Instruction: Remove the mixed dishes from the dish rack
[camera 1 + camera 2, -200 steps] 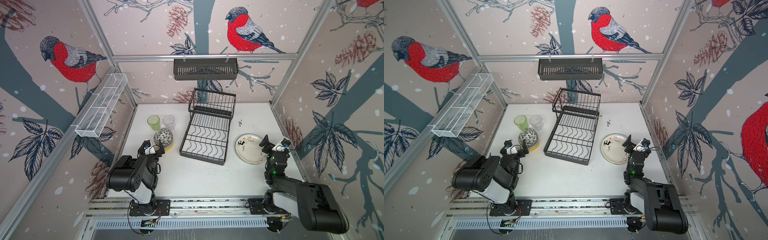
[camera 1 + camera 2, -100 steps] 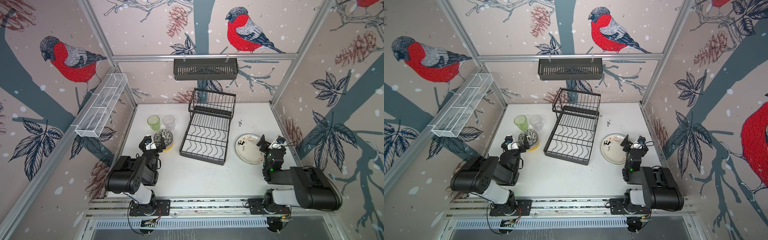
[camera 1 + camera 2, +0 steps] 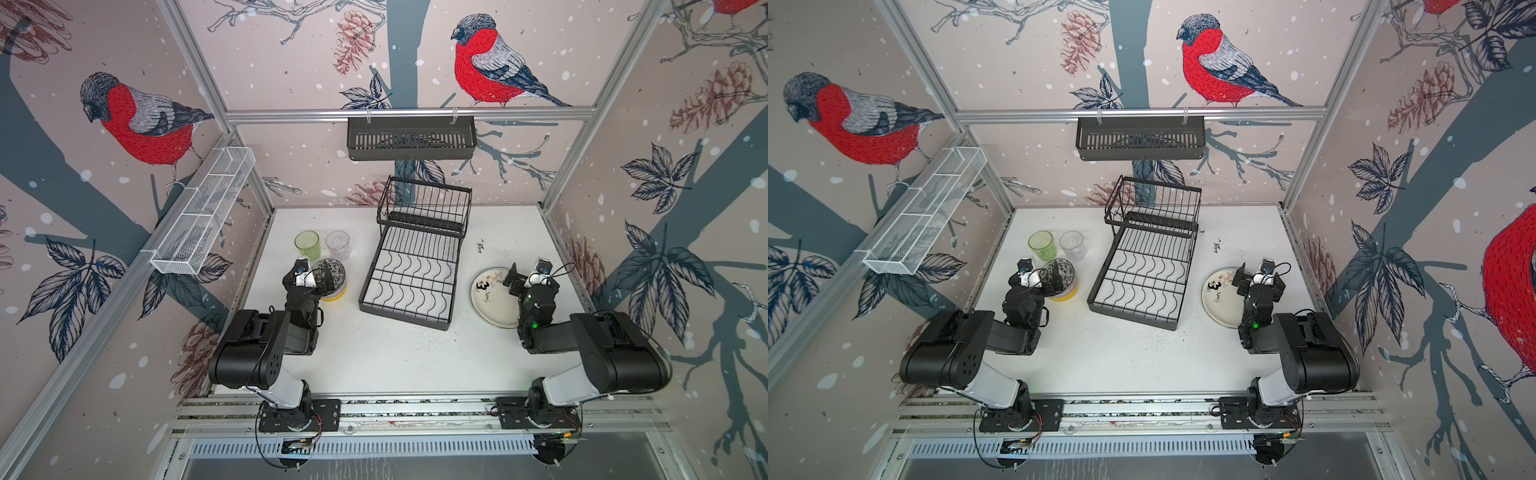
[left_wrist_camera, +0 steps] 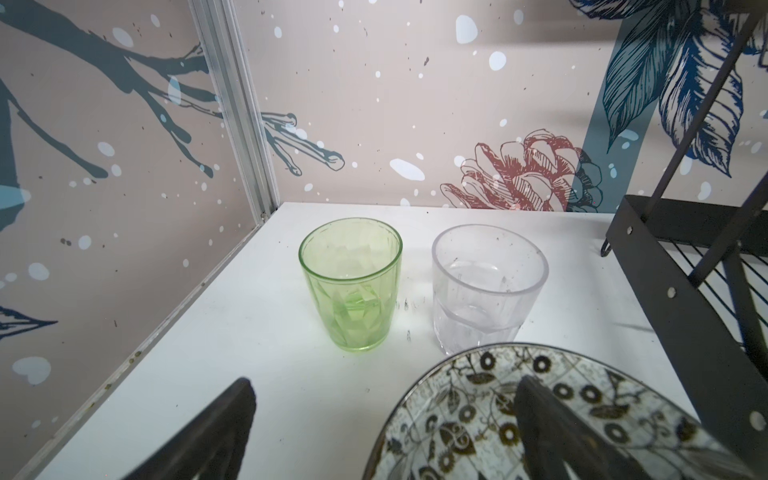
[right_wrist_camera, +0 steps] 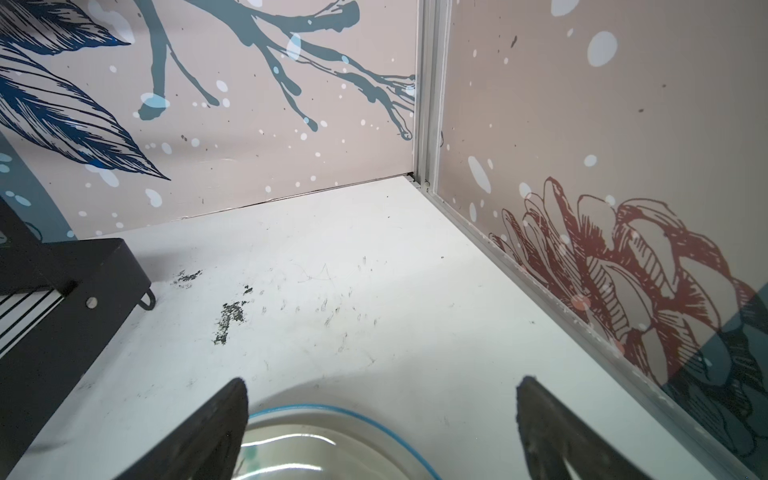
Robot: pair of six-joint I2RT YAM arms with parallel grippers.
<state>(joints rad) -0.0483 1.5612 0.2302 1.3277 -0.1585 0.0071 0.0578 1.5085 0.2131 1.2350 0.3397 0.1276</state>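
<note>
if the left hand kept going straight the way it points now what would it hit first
Probably the green glass. The open left hand points toward both glasses, with the clear glass just beside that line. One finger already overlaps the patterned bowl; depth is unclear.

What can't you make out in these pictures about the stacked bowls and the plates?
- Bowl stack: both top views show only a patterned top dish and a yellow rim; the left tool overlaps it.
- Plate stack: plate count unclear; right arm covers its edge.
- Right wrist view: plate cut off by the frame edge.
</note>
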